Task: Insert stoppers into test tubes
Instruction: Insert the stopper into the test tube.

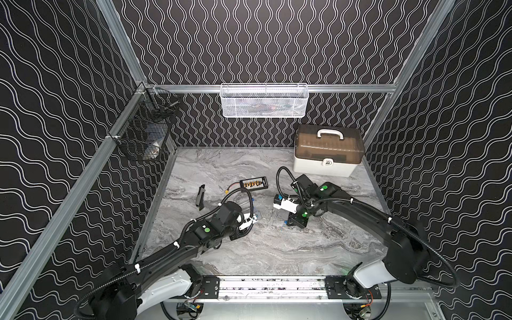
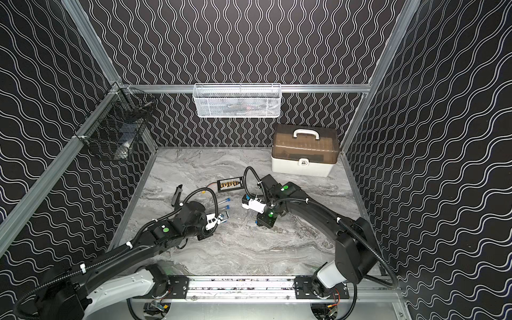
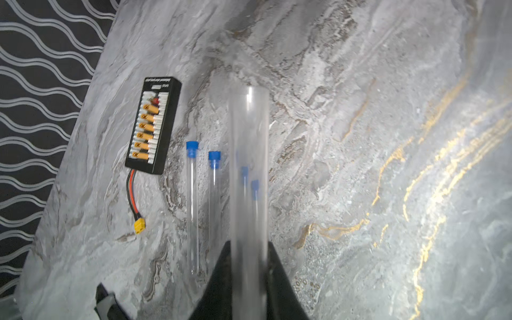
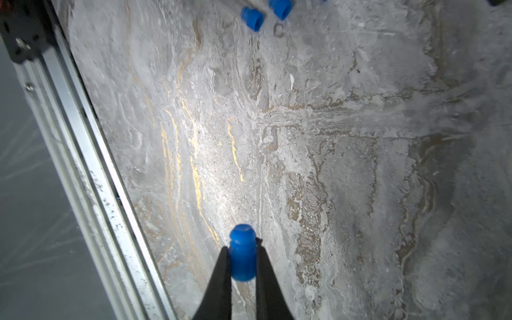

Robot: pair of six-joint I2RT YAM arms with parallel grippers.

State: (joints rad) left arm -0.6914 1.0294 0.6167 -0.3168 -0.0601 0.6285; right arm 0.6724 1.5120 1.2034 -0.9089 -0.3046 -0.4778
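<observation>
In the left wrist view my left gripper [image 3: 249, 250] is shut on a clear, open-ended test tube [image 3: 249, 166] that sticks out ahead of the jaws. Two test tubes [image 3: 192, 210] [image 3: 213, 199] lie on the table beside it, each with a blue stopper [image 3: 192, 148] [image 3: 214, 158] in its mouth. Two more blue stoppers [image 3: 255, 188] show blurred through the held tube. My right gripper [image 4: 243, 245] is shut on a loose blue stopper [image 4: 242, 256], held above the table. In a top view the left gripper [image 1: 253, 219] and right gripper [image 1: 277, 200] face each other, a short gap apart.
A black board with gold connectors [image 1: 253, 183] and its yellow plug [image 3: 139, 223] lie behind the tubes. A dark tool [image 1: 201, 196] lies at the left. A white box with a brown lid [image 1: 328, 153] stands back right. Baskets [image 1: 263, 101] [image 1: 144, 133] hang on the walls. The front rail [image 4: 83, 166] bounds the table.
</observation>
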